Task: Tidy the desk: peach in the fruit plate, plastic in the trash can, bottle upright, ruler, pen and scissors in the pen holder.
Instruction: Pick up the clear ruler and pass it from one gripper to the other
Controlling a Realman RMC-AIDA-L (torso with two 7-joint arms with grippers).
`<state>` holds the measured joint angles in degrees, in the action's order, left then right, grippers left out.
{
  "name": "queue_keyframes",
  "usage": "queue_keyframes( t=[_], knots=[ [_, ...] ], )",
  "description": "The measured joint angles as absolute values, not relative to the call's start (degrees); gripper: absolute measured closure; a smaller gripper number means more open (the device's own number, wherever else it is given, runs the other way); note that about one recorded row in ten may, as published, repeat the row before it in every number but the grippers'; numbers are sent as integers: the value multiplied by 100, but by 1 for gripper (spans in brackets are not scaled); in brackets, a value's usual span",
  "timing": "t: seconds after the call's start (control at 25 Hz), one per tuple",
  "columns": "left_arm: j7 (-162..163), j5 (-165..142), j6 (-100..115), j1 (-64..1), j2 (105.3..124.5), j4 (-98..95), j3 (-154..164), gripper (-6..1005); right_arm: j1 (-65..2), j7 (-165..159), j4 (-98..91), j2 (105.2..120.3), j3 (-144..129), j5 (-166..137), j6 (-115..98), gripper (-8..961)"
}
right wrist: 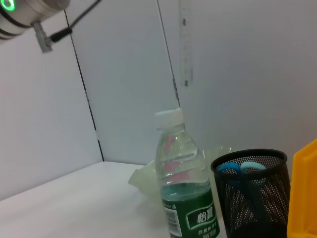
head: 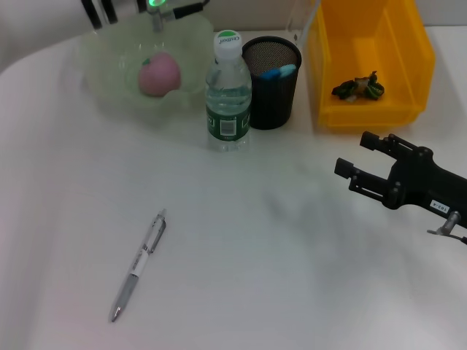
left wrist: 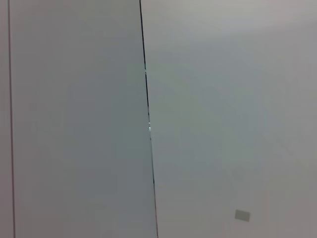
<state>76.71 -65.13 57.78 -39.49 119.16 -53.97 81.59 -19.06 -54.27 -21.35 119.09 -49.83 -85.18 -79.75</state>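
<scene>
- The peach [head: 159,75] already sits in the pale green fruit plate [head: 102,58] near the bench's [head: 255,277] far left corner, and the water bottle [head: 228,95] stands upright just beside the plate.
- The black mesh pen holder [head: 271,87], just right of the bottle, shows the light blue scissors [head: 279,71] inside; the ruler isn't in it yet.
- The yellow trash can [head: 368,58] at the far right corner holds a crumpled dark and green scrap [head: 357,88].
- Also left is the pen [head: 139,264], lying flat and slanted toward the near left of the bench, well apart from everything.
- The right pincer [head: 355,160] hovers over the right side with its jaws apart, holding nothing.
- The left pincer [head: 102,10] is up past the far edge above the plate; it holds the clear ruler.
- Next, I'd judge, the left arm must stand the clear ruler it holds in the holder.
</scene>
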Motion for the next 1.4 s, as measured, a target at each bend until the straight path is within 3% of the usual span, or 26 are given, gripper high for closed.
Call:
queue_keyframes(
  t=[1.08,1.4],
  knots=[
    [5862,-4464,5733,-4564,11918,-3714,8591,613,-2135,-5515,-1883,11932,-4860,-8013,-8085,183],
    [5984,-4455,5891,-4406,11918,-3779,8631,613,-2317,-6097,-2396,11882,-4904,-7895,-8479,183]
  ],
)
